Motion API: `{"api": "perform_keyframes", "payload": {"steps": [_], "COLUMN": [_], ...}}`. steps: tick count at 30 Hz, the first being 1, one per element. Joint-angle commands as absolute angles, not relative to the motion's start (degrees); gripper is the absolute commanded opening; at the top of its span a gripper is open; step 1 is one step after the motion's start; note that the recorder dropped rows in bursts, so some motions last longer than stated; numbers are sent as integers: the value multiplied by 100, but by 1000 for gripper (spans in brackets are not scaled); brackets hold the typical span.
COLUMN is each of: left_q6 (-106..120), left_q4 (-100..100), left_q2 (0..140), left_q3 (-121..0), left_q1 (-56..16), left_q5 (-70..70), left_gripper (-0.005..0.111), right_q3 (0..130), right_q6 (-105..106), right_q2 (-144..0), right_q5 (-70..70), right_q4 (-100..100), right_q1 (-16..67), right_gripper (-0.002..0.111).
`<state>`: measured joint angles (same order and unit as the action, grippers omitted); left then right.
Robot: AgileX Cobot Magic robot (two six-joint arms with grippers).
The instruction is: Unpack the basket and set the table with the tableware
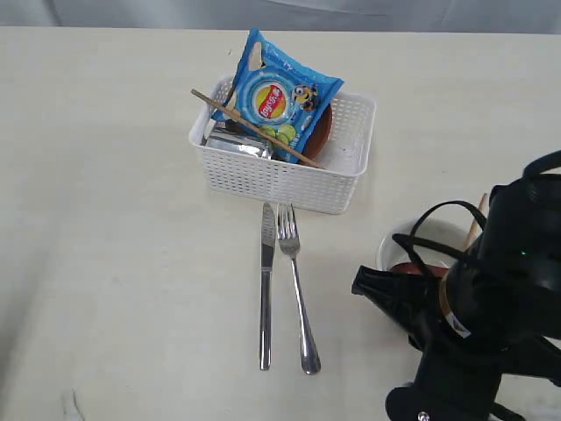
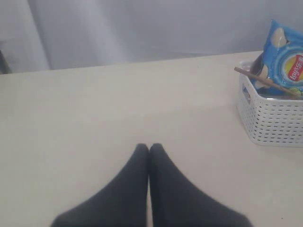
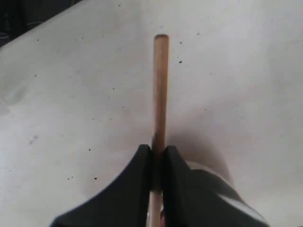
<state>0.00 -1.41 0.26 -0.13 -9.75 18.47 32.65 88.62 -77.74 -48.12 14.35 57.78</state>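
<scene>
Right claw (image 3: 158, 150): fingers clenched on a wooden chopstick (image 3: 161, 90), gripped partway along its shaft. The stick runs straight out ahead between the fingers, blunt end forward, with bare table (image 1: 131, 219) under it. In the exterior view the claw itself is hidden behind the right arm. Only the stick's tip shows above the arm, just beside the off-white bowl (image 1: 390, 241), which holds the dark red spoon (image 1: 405, 267).

Left claw (image 2: 149, 149): closed tight on nothing, hanging over empty tabletop, with the basket (image 2: 270, 118) off to one side ahead of it.

Further out, the knife (image 1: 266, 289) and fork (image 1: 296, 298) lie side by side on the table in front of the basket, handles pointing away from it. In the basket are the blue chip bag (image 1: 279, 96), the steel cup (image 1: 237, 145), the reddish plate (image 1: 323, 132) behind the bag, and a second chopstick (image 1: 254, 127) resting across the top.

We judge the step in hand is laying the held stick down by the bowl. What matters is the stick's long axis. It stands tilted against the knife and fork, so we expect a wrist turn to bring it parallel with them. The right arm is already at the spot. The second chopstick lies diagonally across the basket, well apart from both claws.
</scene>
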Motion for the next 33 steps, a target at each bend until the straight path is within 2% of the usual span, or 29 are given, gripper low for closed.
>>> {"api": "perform_keyframes", "payload": {"steps": [1, 21, 33], "left_q6": [0, 0, 0], "left_q4": [-120, -120, -120], "left_q2": [0, 0, 0], "left_q3": [0, 0, 0], "left_q1": [-991, -991, -991], "left_q5": [1833, 1833, 1833], "left_gripper": [0, 0, 0], "right_q3": [3238, 3238, 3238], "right_q6": [8915, 8451, 8376], "right_q2": [-7736, -7736, -7736], "right_q5": [-4795, -4549, -4272], "right_q4": [1395, 1393, 727], "right_q1": [5744, 5744, 5702], "right_gripper": [0, 0, 0]}}
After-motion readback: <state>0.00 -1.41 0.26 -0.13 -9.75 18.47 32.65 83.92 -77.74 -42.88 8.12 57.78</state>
